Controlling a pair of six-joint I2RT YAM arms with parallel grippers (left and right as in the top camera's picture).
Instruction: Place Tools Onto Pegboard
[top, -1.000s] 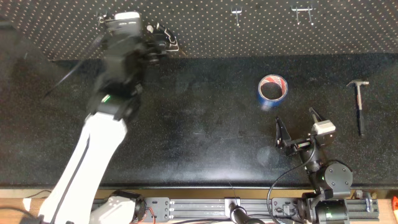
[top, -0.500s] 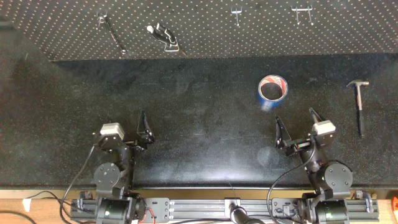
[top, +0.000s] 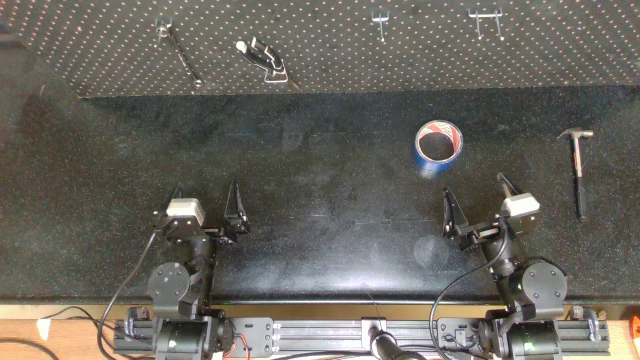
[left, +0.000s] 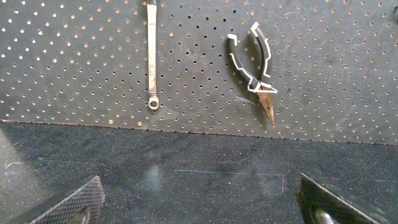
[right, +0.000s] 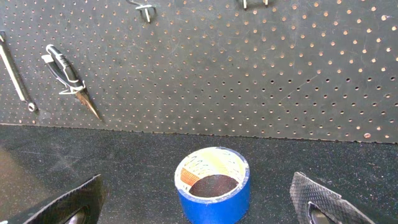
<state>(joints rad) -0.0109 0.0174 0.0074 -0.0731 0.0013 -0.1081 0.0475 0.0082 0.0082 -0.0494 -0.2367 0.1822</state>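
Tape roll (right: 212, 200), on counter (top: 330, 200); both jaws wide, empty; best pinched by one wall, hung on far hook (top: 380, 18)

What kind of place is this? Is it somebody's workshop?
Probably a workshop bench. A wrench and pliers hang on a pegboard, and a hammer and a roll of tape lie on the dark table in front of it.

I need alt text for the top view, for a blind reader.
At the near edge of a black table, the left gripper and right gripper are both open and empty. A wrench and pliers hang on the pegboard at far left; blue tape and a hammer lie on the table at right.
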